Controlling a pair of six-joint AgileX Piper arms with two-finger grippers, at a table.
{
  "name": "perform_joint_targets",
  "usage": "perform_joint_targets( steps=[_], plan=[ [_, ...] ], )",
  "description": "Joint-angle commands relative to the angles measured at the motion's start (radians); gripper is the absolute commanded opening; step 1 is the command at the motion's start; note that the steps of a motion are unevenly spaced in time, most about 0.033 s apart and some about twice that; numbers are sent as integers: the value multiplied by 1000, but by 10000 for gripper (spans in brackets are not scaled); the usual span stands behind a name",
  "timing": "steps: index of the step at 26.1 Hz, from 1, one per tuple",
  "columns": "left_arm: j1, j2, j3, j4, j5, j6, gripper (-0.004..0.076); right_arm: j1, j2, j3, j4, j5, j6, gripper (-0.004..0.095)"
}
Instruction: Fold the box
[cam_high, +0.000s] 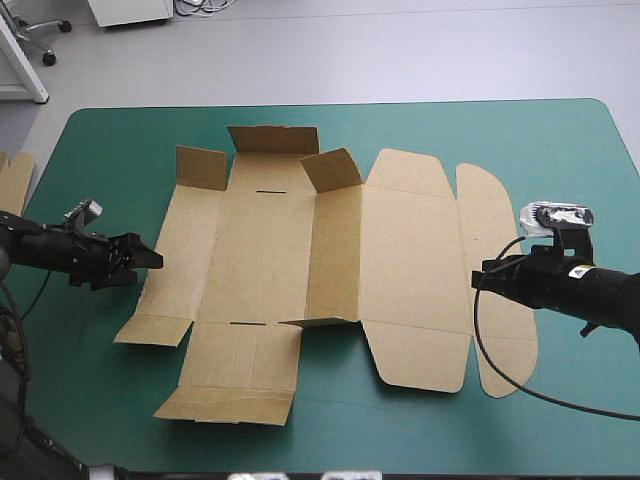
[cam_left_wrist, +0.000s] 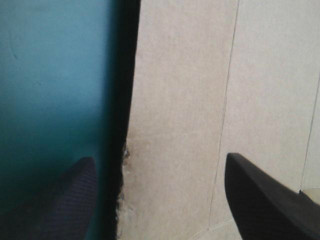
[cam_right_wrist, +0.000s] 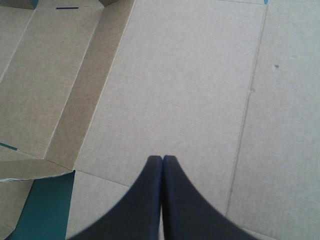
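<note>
Box (cam_high: 330, 270) is what I see spread across the middle of the counter (cam_high: 100, 140), a cut sheet of brown board lying mostly flat on the teal-green cover. Its long side runs from left to right. At the far side three small flaps (cam_high: 272, 140) stand up or tilt, and the one nearest the middle leans at an angle. On the near side a narrow flap (cam_high: 320, 322) is lifted a little. The rounded end panel (cam_high: 490, 230) lies flat at the right.

The left gripper (cam_high: 150, 258) sits low at the box's left edge with its black fingers (cam_left_wrist: 250, 195) spread apart and holding nothing. In its own view (cam_left_wrist: 159, 157) one finger is over the teal-green cover and the other is over the board. The board's edge runs between them, with a dark shadow along it.

The right gripper (cam_high: 480, 275) is over the rounded end panel, pointing toward the middle of the box. Its fingers are pressed together in one point (cam_right_wrist: 162, 159) with nothing between them. The tip does not touch the board.

An edge of more board (cam_high: 12, 180) shows at the counter's left edge, well apart from the box.
</note>
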Motion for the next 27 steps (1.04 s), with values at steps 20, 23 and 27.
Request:
perform_joint_targets(
  steps=[20, 23, 27],
  plan=[
    [-75, 18, 8, -114, 99, 42, 449, -8, -9, -34, 28, -34, -3, -34],
    [-104, 18, 14, -118, 99, 42, 449, -8, -9, -34, 28, -34, -3, -34],
    [-137, 18, 14, -136, 99, 42, 449, -8, -9, -34, 28, -34, -3, -34]
  ],
)
